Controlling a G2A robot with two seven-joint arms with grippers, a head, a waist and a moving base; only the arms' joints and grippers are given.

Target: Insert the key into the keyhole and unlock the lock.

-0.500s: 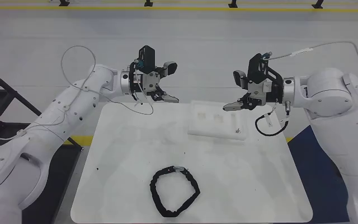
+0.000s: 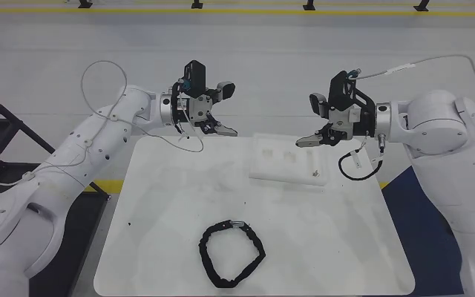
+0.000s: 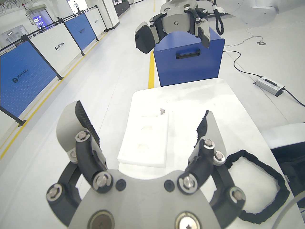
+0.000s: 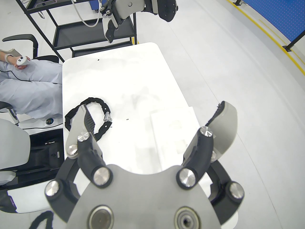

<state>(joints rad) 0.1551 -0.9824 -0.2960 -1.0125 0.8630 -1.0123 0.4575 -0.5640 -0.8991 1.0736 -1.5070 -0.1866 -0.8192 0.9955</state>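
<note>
A black fabric-covered chain lock lies in a loop near the front of the white table, its metal lock cylinder at the top of the loop. A small key rests on the white foam tray at the back right. My left gripper hangs open above the table's back left edge, holding nothing. My right gripper hovers open just behind the tray, also holding nothing. The left wrist view has the key and chain; the right wrist view has the lock cylinder.
A blue box with a handle stands on the floor beyond the table's right end. A black cart stands off the left end. A power brick and cable lie on the floor.
</note>
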